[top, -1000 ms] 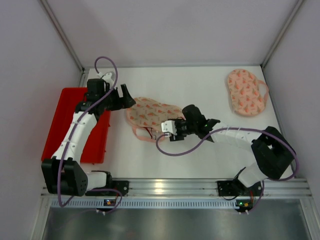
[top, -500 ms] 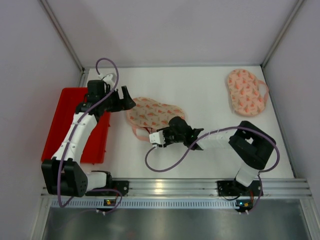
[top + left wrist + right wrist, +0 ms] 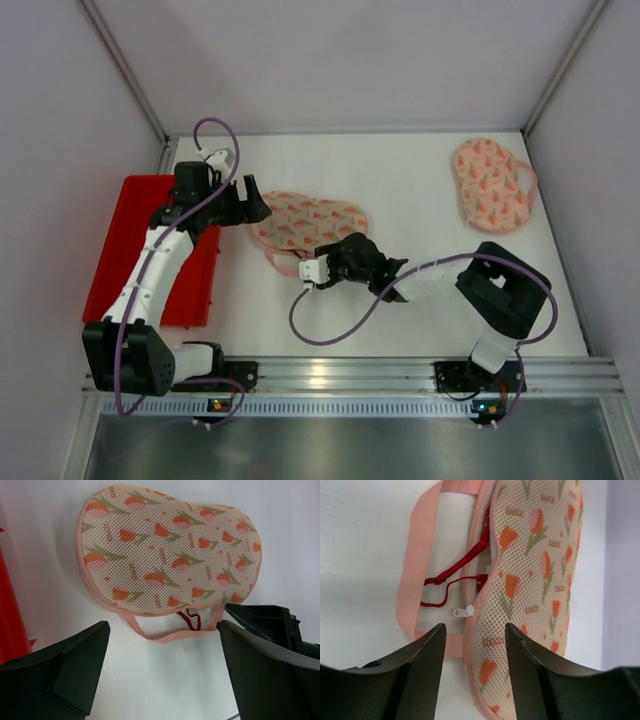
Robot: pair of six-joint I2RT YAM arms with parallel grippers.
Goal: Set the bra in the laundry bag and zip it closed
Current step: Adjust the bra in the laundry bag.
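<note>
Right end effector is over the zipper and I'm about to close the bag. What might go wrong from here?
1. A red bra strap hangs out of the laundry bag beside the white zipper pull; zipping could snag it.
2. The left end effector is open and off the bag, so the bag may slide.
3. The right end effector might pinch the pink handle instead of the small pull.
</note>
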